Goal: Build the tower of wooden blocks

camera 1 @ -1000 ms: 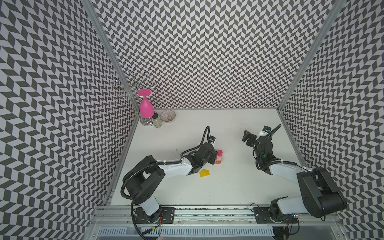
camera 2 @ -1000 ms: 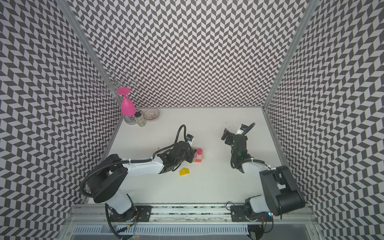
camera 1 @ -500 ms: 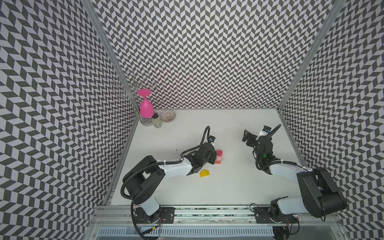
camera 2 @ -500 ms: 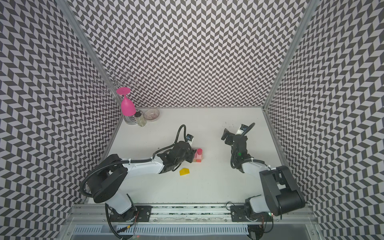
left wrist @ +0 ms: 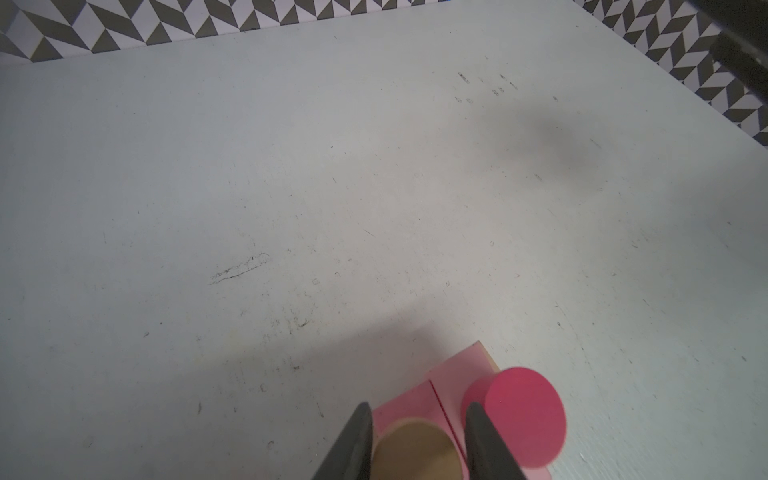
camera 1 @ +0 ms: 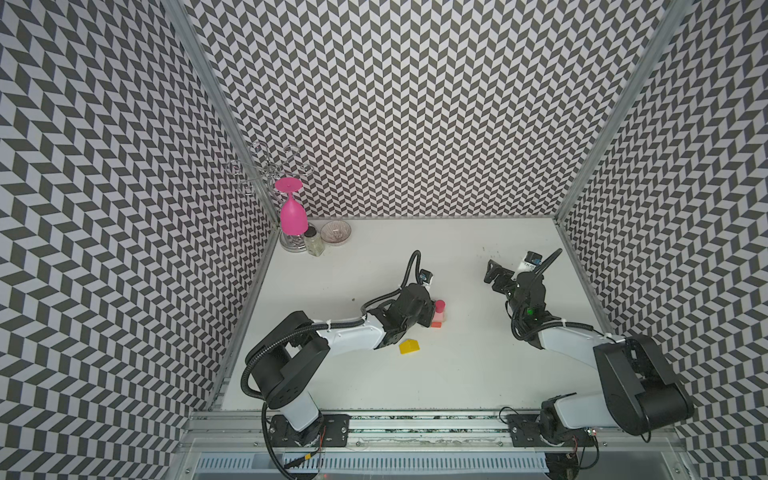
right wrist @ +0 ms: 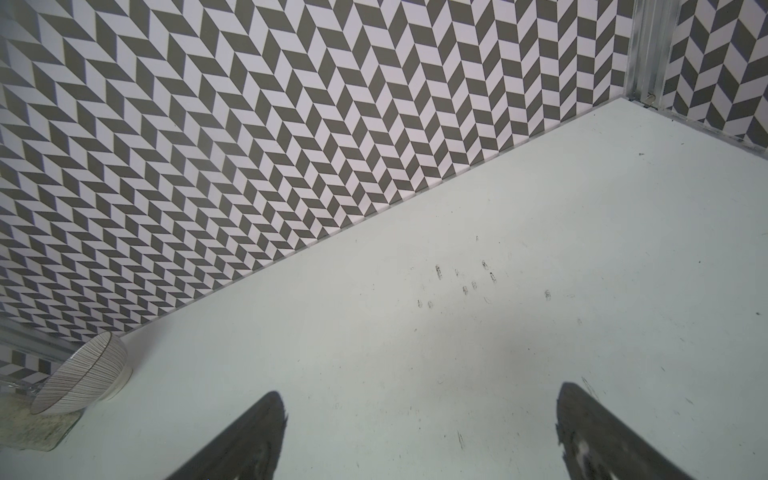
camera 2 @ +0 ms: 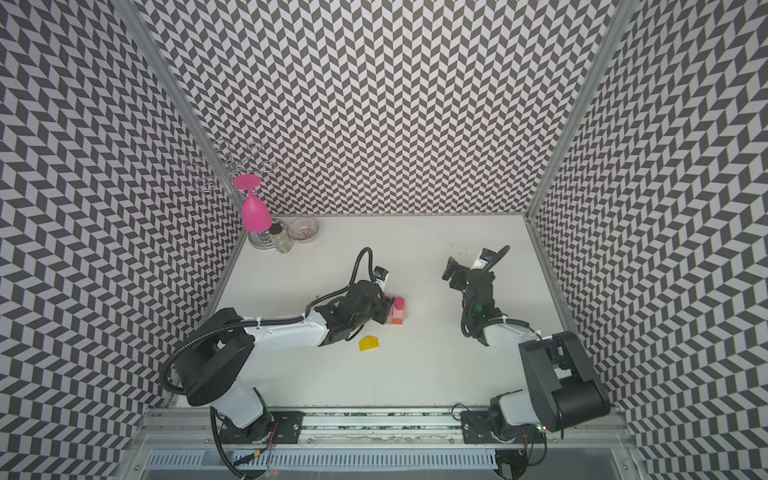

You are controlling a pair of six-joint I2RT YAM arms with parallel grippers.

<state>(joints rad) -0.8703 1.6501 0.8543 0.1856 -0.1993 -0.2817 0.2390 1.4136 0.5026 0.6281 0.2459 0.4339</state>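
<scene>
The tower [camera 1: 437,319] [camera 2: 397,316] is a low stack at the table's middle: tan at the base, flat pink blocks [left wrist: 457,370] above, orange at the near side. A pink-red cylinder [camera 1: 440,306] [left wrist: 523,415] stands upright on it. Beside that stands a tan cylinder [left wrist: 415,449]. My left gripper [left wrist: 417,409] [camera 1: 430,315] straddles the tan cylinder, slightly open, its fingers close to both sides. A yellow house-shaped block [camera 1: 409,346] [camera 2: 368,343] lies alone on the table nearer the front. My right gripper [right wrist: 422,395] [camera 1: 496,274] hovers wide open and empty at the right.
At the back left corner stand a wire glass rack holding an upside-down pink goblet [camera 1: 293,216], a small jar [camera 1: 313,244] and a striped bowl [camera 1: 336,232] [right wrist: 83,374]. Patterned walls close three sides.
My left gripper's jaws have parted a little around the tan cylinder. Neither arm has visibly moved, and the blocks stay in place.
</scene>
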